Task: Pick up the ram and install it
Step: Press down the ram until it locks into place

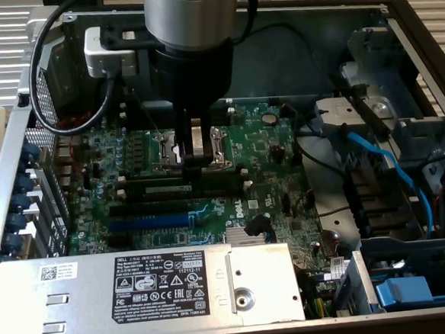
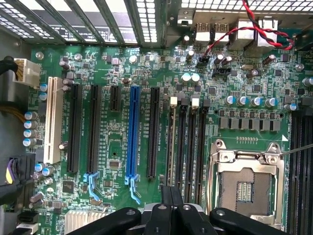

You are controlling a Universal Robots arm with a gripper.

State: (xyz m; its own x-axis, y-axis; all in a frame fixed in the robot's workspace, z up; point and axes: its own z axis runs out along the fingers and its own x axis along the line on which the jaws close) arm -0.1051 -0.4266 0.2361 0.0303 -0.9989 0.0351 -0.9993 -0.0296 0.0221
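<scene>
I see the gripper (image 1: 198, 162) with its jaws shut tight, pressing down on the ram (image 1: 179, 187) standing in its slot.

ram (image 1: 180, 187) | long thin dark-green stick, whitish label on its side | standing on edge, level | seated among the black slots (image 1: 192, 175) on the motherboard

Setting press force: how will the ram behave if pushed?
The ram is a long thin board, so it is probably stiff lengthwise but may crack if bent. It looks light for its length. Being narrow, it might tilt if pushed off-centre.
</scene>
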